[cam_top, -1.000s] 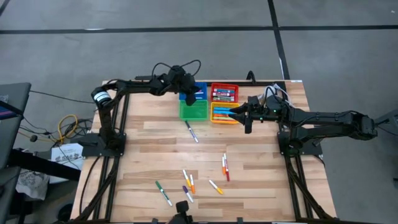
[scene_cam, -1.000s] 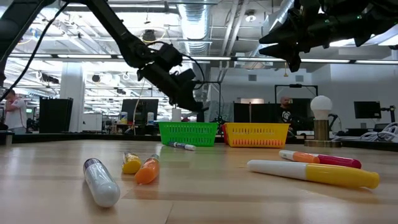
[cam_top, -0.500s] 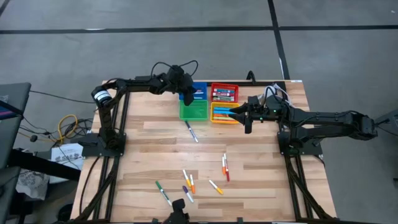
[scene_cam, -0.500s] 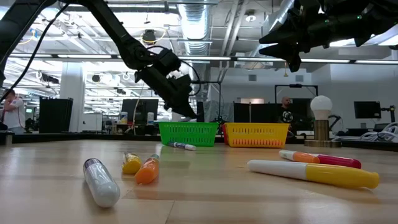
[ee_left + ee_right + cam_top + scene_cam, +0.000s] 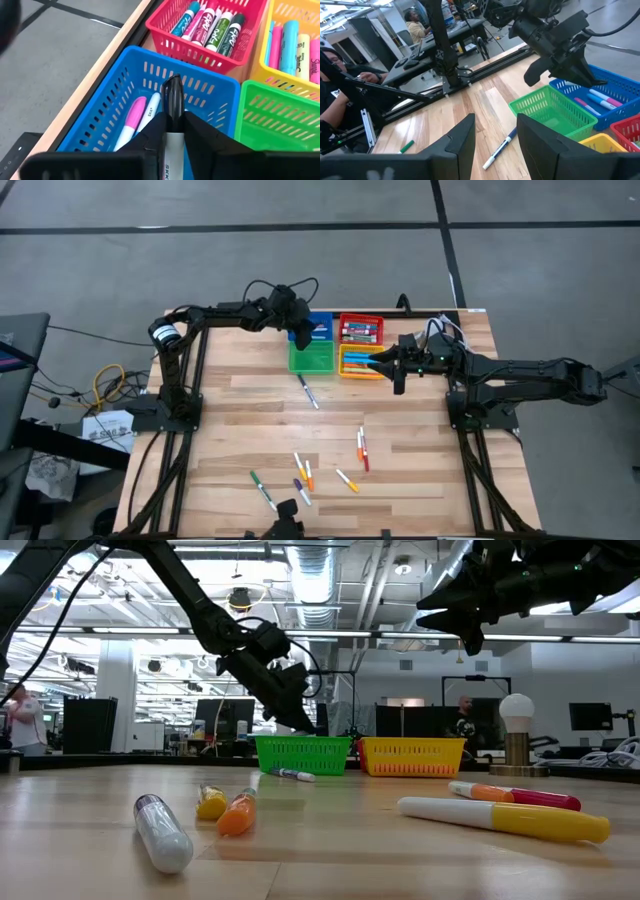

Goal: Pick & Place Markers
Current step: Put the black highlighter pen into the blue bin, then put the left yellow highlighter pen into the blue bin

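Observation:
My left gripper (image 5: 300, 333) hangs over the blue bin (image 5: 116, 95), shut on a white marker with a black cap (image 5: 172, 97). A pink-capped marker (image 5: 131, 120) and a white one lie in that bin. Next to it stand the red bin (image 5: 361, 329), the green bin (image 5: 312, 359) and the yellow bin (image 5: 355, 364), the red and yellow ones holding markers. My right gripper (image 5: 495, 132) waits open above the yellow bin. One loose marker (image 5: 308, 392) lies near the green bin, and several more (image 5: 303, 472) lie toward the near edge. My left gripper pinches the marker's white barrel (image 5: 173, 140), just behind the black cap, between its two fingers. The marker lies along the fingers, its cap end sticking out past the fingertips. The fingers slant down from the table's left side. The marker is lifted clear above the blue bin.
The four bins stand together at the table's far middle. Loose markers (image 5: 362, 448) are scattered over the near half of the wooden table (image 5: 240, 430). People sit at desks in the room beyond the table.
My left gripper has tipped a little further down over the blue bin, with the marker still between its fingers. My right arm has kept still.

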Robot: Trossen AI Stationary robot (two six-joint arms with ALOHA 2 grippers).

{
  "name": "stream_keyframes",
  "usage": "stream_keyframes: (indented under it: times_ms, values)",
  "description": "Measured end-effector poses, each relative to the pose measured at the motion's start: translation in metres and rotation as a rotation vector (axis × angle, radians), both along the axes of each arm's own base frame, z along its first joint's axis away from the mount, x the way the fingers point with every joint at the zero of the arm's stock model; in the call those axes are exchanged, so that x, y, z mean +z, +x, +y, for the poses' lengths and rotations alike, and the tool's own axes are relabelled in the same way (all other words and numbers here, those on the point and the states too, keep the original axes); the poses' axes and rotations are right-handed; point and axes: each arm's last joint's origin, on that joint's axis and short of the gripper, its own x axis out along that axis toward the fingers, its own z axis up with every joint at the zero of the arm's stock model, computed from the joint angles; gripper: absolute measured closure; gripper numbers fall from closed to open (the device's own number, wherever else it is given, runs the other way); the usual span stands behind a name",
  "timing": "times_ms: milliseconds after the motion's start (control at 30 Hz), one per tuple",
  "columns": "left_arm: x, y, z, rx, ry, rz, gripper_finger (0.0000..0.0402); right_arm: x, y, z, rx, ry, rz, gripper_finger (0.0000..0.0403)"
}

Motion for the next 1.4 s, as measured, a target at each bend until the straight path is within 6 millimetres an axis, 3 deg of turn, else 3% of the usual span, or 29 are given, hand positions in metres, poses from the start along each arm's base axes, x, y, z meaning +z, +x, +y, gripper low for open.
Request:
stream_keyframes:
  times_ms: [467, 667, 833, 1033, 1233, 1400]
  values:
    - [0.005, 0.000, 0.000, 0.006, 0.017, -0.012, 0.0273, 0.000, 0.000, 0.000, 0.000, 0.000, 0.000, 0.0269]
    - [0.060, -0.007, -0.014, 0.015, 0.081, -0.136, 0.0261, 0.000, 0.000, 0.000, 0.000, 0.000, -0.001, 0.0270]
    - [0.117, -0.018, -0.046, 0.011, 0.081, -0.303, 0.0265, 0.000, 0.000, 0.000, 0.000, -0.001, -0.003, 0.0268]
    - [0.152, -0.033, -0.104, -0.097, 0.065, -0.415, 0.0266, 0.000, 0.000, 0.000, 0.000, -0.001, -0.003, 0.0270]
    - [0.161, -0.054, -0.160, -0.198, -0.006, -0.482, 0.0273, 0.000, 0.000, 0.000, 0.000, -0.001, -0.003, 0.0268]
    - [0.155, -0.067, -0.199, -0.277, -0.130, -0.496, 0.0280, 0.000, 0.000, 0.000, 0.000, -0.001, -0.003, 0.0270]
